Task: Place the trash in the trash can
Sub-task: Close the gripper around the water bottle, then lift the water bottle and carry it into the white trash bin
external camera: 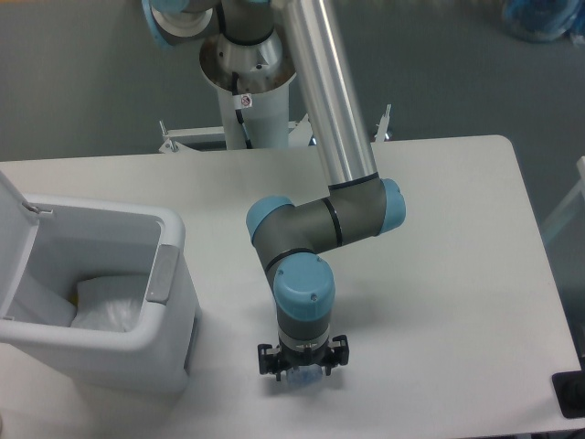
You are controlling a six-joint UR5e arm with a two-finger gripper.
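The gripper [303, 374] is being pointed straight down at the table [457, 274], right of the trash can [101, 283]. A bluish bottle [303, 376] is being glimpsed directly beneath it, between the fingers; whether it is being clamped cannot be told. A white pouch [111, 302] is lying inside the can.

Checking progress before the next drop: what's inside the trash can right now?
The trash can stands open; a crinkled white pouch lies on its floor. The near wall hides the front part of the floor.

small sticker on robot base column [244, 101], print too small to read
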